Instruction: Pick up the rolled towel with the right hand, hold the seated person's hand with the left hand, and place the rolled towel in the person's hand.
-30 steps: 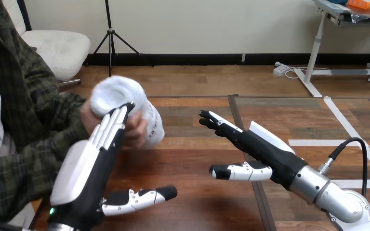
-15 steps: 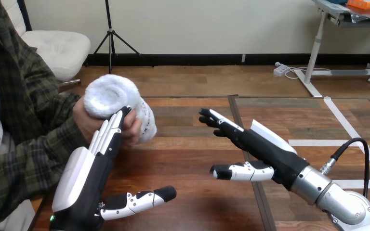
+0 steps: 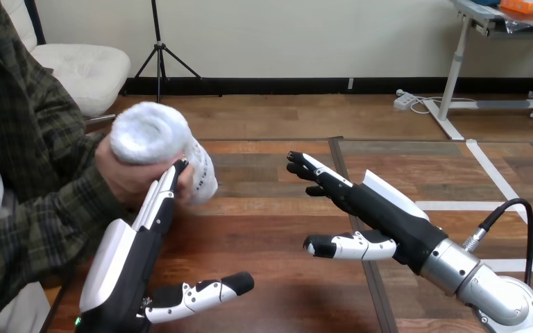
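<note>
The rolled white towel lies in the person's hand at the left, lifted above the table. My left hand is open, its straight fingers lying against the front of the person's hand just under the towel, thumb stuck out to the right. My right hand hovers open over the table's middle, a good gap to the right of the towel, with nothing in it.
The wooden table spreads below both hands. The person's sleeved forearm comes in from the left edge beside my left arm.
The person's hand has drawn the towel leftwards and a little up. My left hand has barely moved. The right hand has barely moved.
</note>
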Controlling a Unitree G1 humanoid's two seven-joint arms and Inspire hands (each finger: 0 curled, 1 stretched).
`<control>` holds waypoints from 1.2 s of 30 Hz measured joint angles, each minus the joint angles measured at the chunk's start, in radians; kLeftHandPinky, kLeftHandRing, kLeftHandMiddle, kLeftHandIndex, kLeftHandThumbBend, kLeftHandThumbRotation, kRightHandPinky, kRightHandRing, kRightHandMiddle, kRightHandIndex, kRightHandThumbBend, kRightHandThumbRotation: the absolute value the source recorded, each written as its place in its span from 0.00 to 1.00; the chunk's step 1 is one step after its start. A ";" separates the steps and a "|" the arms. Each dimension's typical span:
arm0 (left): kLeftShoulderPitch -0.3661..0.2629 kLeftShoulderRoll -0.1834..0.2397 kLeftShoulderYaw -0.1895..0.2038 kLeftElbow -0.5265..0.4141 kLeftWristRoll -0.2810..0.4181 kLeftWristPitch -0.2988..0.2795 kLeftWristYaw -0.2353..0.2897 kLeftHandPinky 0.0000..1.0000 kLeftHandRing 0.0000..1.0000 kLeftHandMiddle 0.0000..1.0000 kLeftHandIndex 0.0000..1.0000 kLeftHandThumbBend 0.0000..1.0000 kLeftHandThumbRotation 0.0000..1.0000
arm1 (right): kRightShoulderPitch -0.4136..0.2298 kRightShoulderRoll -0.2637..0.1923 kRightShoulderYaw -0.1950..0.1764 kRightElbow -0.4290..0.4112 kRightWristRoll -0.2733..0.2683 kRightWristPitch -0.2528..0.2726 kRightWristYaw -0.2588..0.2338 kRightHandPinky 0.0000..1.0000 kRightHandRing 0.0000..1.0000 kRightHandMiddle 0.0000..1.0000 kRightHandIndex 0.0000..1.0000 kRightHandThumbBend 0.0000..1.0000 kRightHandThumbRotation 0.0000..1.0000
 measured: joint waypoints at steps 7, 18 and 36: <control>0.002 -0.003 0.000 0.011 -0.001 -0.004 -0.003 0.95 1.00 1.00 1.00 1.00 0.58 | 0.009 0.000 0.000 -0.009 0.001 0.004 0.000 0.93 1.00 0.98 1.00 1.00 0.73; 0.001 -0.003 0.001 0.022 -0.003 -0.017 -0.009 0.95 1.00 1.00 1.00 1.00 0.59 | 0.017 0.000 -0.005 -0.015 0.008 0.005 0.002 0.93 1.00 0.98 1.00 1.00 0.73; -0.004 -0.003 0.002 0.051 -0.019 -0.039 -0.013 0.94 1.00 1.00 1.00 1.00 0.59 | 0.021 0.000 -0.024 -0.018 0.027 0.006 0.011 0.93 1.00 0.99 1.00 1.00 0.72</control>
